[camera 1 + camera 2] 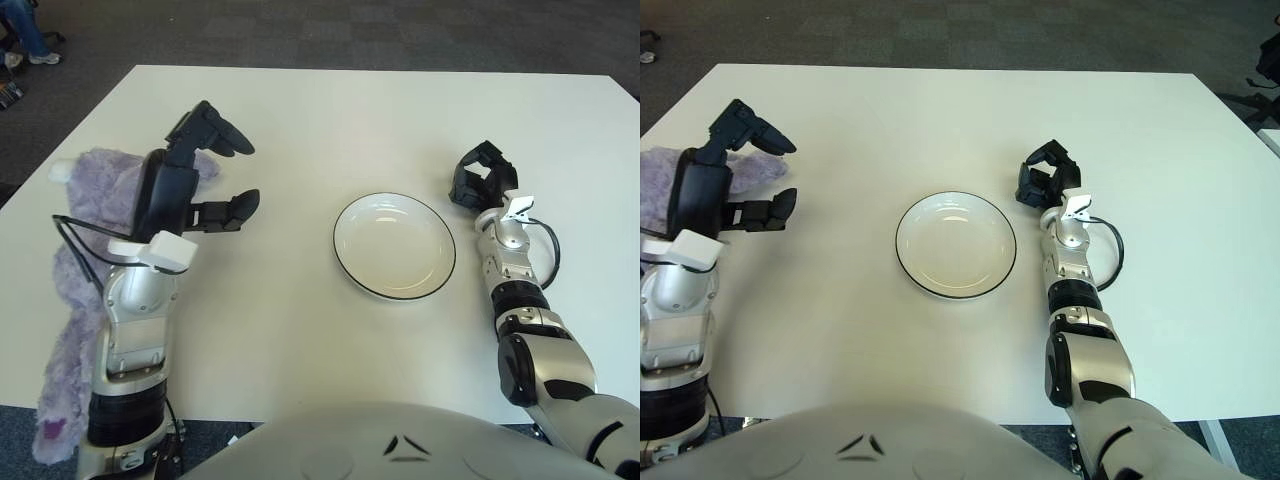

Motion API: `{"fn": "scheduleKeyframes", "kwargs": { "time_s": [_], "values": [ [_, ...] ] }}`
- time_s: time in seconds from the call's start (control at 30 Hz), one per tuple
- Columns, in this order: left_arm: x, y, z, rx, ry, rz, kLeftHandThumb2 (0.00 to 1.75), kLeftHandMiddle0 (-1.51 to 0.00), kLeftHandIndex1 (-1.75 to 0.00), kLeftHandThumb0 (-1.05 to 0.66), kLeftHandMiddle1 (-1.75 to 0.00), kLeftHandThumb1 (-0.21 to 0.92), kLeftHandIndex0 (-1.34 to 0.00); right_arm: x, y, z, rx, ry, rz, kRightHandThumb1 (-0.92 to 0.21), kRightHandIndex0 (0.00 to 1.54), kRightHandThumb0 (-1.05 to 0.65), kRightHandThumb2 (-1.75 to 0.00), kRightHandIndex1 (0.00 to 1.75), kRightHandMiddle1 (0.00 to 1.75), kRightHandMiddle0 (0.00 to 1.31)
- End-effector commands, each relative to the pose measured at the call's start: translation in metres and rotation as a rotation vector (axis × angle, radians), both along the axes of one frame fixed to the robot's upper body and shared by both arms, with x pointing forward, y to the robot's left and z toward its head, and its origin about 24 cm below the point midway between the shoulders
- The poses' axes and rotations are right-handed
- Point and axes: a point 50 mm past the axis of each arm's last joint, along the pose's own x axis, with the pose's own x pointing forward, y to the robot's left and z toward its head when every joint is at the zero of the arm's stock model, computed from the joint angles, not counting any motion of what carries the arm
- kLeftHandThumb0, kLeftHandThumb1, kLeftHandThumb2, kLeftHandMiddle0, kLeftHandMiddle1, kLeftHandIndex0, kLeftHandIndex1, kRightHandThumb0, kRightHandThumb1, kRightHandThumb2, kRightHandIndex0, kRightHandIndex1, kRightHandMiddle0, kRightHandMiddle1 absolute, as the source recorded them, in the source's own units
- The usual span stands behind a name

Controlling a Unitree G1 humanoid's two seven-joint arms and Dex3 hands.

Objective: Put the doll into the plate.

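Purple plush doll (pixel 85 290), fuzzy and long-limbed, lies along the left edge of the white table (pixel 330 120); its long axis runs near to far, with its feet overhanging the near-left corner and its head further up that edge. Your left hand (pixel 205 170) shows just to the right of the doll's head, fingers spread and holding nothing, palm opening toward the table's middle, so the doll lies behind and outboard of it. Judged from this, you must turn or shift that hand leftward before any grasp. White round plate with a dark rim (pixel 395 246) sits empty near the table's centre, well apart from the doll. Your right hand (pixel 482 178) shows just beyond the plate's right side, fingers curled on nothing, far from the doll.
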Motion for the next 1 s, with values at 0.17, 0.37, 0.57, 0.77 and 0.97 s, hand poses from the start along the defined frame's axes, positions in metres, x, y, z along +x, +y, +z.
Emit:
{"fn": "scheduleKeyframes", "kwargs": {
  "time_s": [0.17,0.37,0.57,0.77,0.97],
  "values": [
    [-0.01,0.003,0.006,-0.019,0.054,-0.033,1.06,-0.35,-1.74,-0.01,-1.75,0.54,-0.33,-0.004,-0.003,-0.013,-0.003,0.076,-0.014,-0.41,1.13,-0.45,-1.2,1.75,1.75,0.54],
    [-0.011,0.004,0.009,-0.024,0.056,-0.021,1.06,-0.35,-1.73,-0.01,-1.75,0.53,-0.33,-0.003,-0.003,-0.012,-0.006,0.076,-0.018,-0.41,1.13,-0.45,-1.19,1.75,1.75,0.54],
    [0.015,0.011,0.004,0.033,0.097,0.05,1.15,-0.39,-1.74,-0.01,-1.75,0.47,-0.38,-0.002,-0.005,-0.012,-0.012,0.078,-0.021,-0.41,1.15,-0.45,-1.2,1.75,1.75,0.54],
    [0.021,0.012,-0.001,0.165,0.081,0.188,1.04,-0.33,-1.74,-0.01,-1.75,0.56,-0.31,-0.002,-0.006,-0.012,-0.012,0.088,-0.018,-0.41,1.17,-0.45,-1.2,1.75,1.75,0.54],
    [0.023,0.014,-0.003,0.292,0.043,0.314,0.73,-0.34,-1.69,-0.45,-1.67,0.75,-0.14,-0.002,-0.008,-0.013,-0.008,0.089,-0.015,-0.4,1.19,-0.46,-1.21,1.75,1.75,0.55]
  ]
}}
